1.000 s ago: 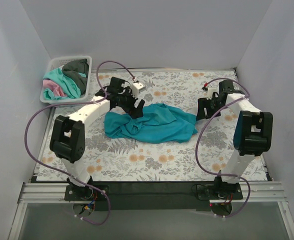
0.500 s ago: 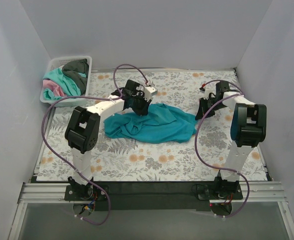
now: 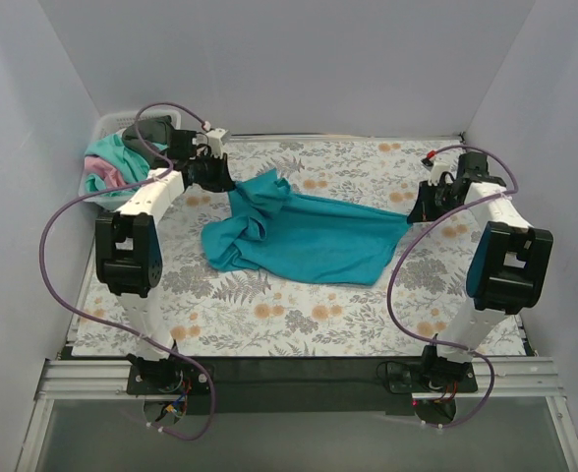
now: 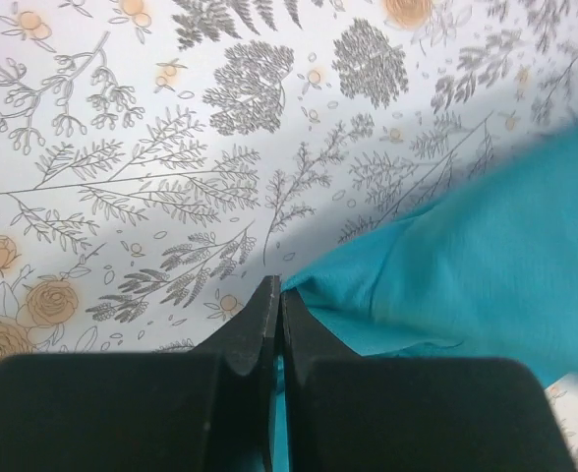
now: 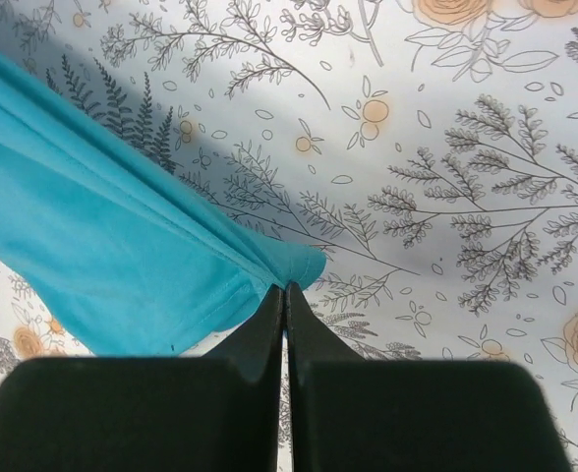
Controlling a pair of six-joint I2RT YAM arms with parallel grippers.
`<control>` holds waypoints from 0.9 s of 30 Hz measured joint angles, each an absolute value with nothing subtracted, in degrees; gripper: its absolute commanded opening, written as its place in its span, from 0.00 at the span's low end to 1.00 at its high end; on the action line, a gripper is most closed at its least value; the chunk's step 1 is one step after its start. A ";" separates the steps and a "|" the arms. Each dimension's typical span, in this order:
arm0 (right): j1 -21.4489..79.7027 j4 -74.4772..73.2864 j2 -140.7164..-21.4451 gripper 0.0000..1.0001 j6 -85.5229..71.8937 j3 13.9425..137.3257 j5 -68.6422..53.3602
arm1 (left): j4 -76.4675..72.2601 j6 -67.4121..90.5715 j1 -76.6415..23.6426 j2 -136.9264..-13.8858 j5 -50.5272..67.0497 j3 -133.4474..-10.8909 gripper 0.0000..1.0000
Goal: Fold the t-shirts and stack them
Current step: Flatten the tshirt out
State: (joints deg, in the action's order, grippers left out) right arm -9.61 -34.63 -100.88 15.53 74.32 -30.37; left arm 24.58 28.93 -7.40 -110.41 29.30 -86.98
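Note:
A deep teal-blue t-shirt (image 3: 314, 239) lies stretched and partly bunched across the middle of the floral table cover (image 3: 299, 315). My left gripper (image 3: 228, 183) is shut on its back-left corner, close to the basket. In the left wrist view the gripper (image 4: 276, 290) pinches the teal cloth (image 4: 466, 275) at its edge. My right gripper (image 3: 414, 210) is shut on the shirt's right corner. The right wrist view shows that gripper (image 5: 285, 288) clamped on a hemmed teal corner (image 5: 102, 246), which is pulled taut. More t-shirts, mint-green (image 3: 112, 160), pink (image 3: 96, 179) and dark grey (image 3: 149, 132), lie in the basket.
A white plastic basket (image 3: 105, 122) stands at the back-left corner, partly behind the left arm. Grey walls close in the table on the left, back and right. Purple cables loop from both arms. The arm bases sit on a dark rail at the near edge.
Both grippers closed on the teal shirt, then moved apart: the left back-left toward the basket, the right outward to the right. The shirt is now stretched between them.

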 measured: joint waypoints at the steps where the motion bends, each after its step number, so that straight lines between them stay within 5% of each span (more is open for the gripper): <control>1: -9.61 -34.61 -100.86 0.01 15.75 74.35 -30.41 | 24.75 30.15 -6.50 -110.96 29.50 -87.79 0.00; 3: -9.02 -34.72 -100.92 0.01 16.34 74.28 -30.20 | 24.97 32.34 -5.67 -112.92 30.06 -90.63 0.03; 10: -9.02 -35.83 -101.10 0.01 17.89 74.37 -28.38 | 25.67 36.73 -3.53 -122.13 30.30 -100.55 0.60; 15: -9.28 -36.45 -102.69 0.01 18.17 74.91 -28.05 | 27.59 36.97 -1.69 -122.32 31.31 -100.90 0.66; 17: -9.32 -36.51 -103.66 0.01 18.15 75.31 -27.79 | 27.75 35.53 -1.67 -119.87 31.55 -97.89 0.76; 23: -9.32 -36.62 -105.45 0.01 18.13 75.66 -27.11 | 30.41 30.04 -4.60 -110.21 29.91 -86.59 0.79; 26: -9.30 -37.06 -105.47 0.01 18.04 76.12 -26.85 | 30.46 27.94 -6.13 -108.73 27.81 -81.36 0.70; 27: -9.30 -37.21 -105.47 0.01 18.04 76.42 -26.74 | 30.63 27.29 -6.31 -108.66 26.89 -79.50 0.58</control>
